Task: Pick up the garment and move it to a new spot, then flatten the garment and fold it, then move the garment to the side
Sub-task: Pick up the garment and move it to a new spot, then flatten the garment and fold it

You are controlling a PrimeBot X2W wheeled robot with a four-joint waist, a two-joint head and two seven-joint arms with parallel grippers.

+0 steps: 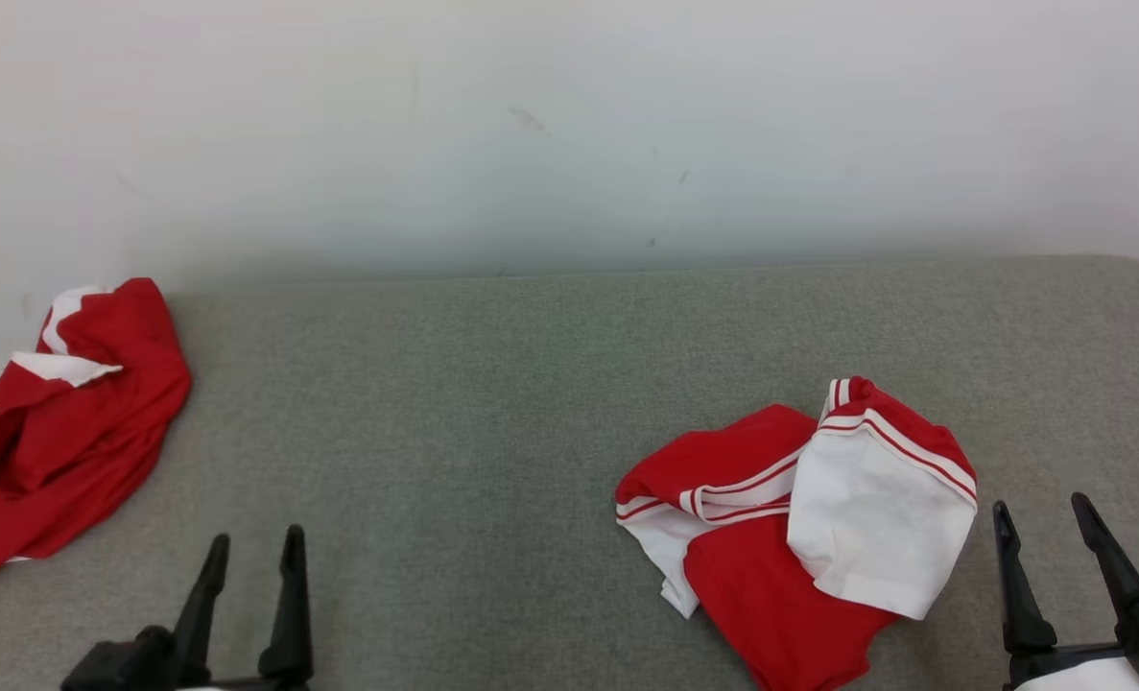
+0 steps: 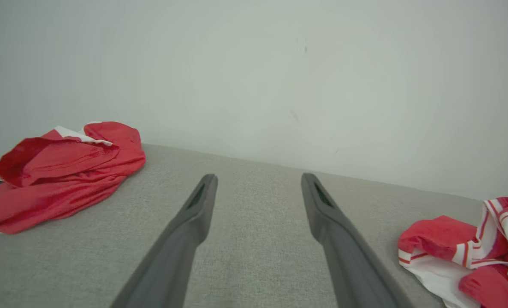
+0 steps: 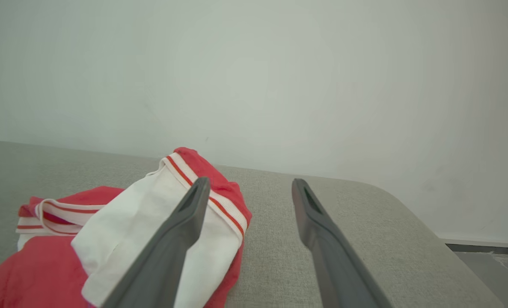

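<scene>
Red-white garment (image 1: 799, 518) lies crumpled just left of the right pincer (image 1: 1040, 505), the nearer one. Left pincer (image 1: 255, 537) is well apart; both open wide & empty.

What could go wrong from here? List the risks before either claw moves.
1. The red-and-white garment lies crumpled in overlapping layers; the open right claw beside it may pinch only the white flap and lift it bunched.
2. A second red garment sits at the left edge of the grey surface, nearer the open left claw; it could be grabbed instead or slide off.
</scene>
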